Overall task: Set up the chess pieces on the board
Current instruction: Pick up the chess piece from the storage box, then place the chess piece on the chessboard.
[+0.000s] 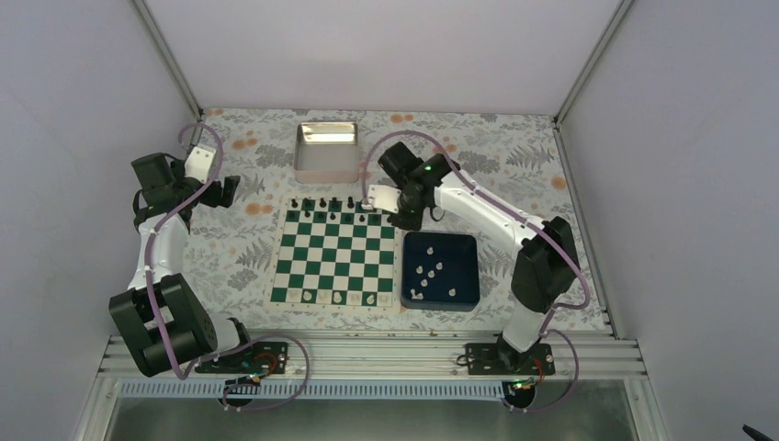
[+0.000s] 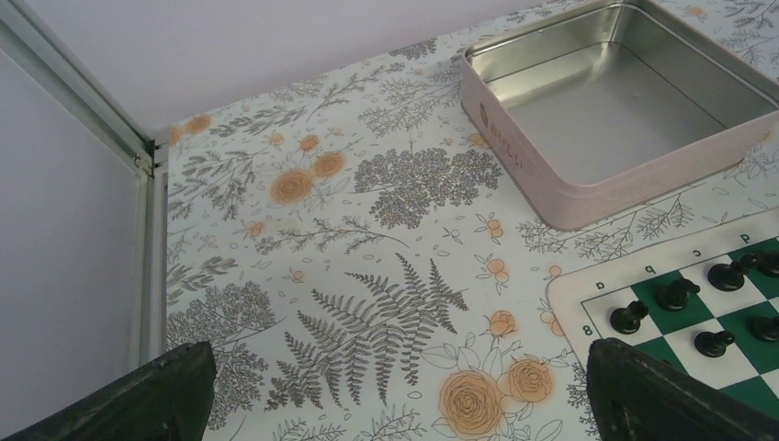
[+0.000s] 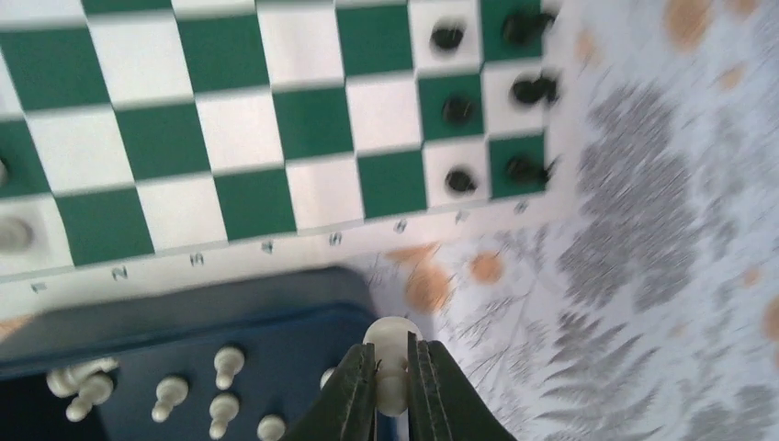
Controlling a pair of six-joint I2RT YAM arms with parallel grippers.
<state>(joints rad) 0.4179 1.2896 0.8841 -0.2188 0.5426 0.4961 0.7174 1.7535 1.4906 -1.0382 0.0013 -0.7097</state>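
My right gripper [image 3: 392, 352] is shut on a cream pawn [image 3: 393, 331], gripped by its neck and lifted above the far corner of the dark blue tray [image 3: 184, 308]. In the top view the right gripper [image 1: 407, 219] hangs between the tray [image 1: 470, 241] and the board's [image 1: 335, 257] far right corner. More white pieces [image 3: 225, 363] lie in the tray. Several white pieces [image 1: 338, 298] stand on the board's near row. Far off to the left, my left gripper [image 1: 225, 190] is open and empty; its view shows the open left gripper [image 2: 395, 395] over bare cloth near the board's corner [image 2: 570, 299].
Black pieces [image 1: 331, 204] line the board's far rows and also show as black pieces [image 3: 457, 110] in the right wrist view. A shiny empty tin [image 1: 326, 152] stands behind the board, seen close as the tin [image 2: 551, 184]. Floral cloth covers the table; metal frame posts and walls enclose it.
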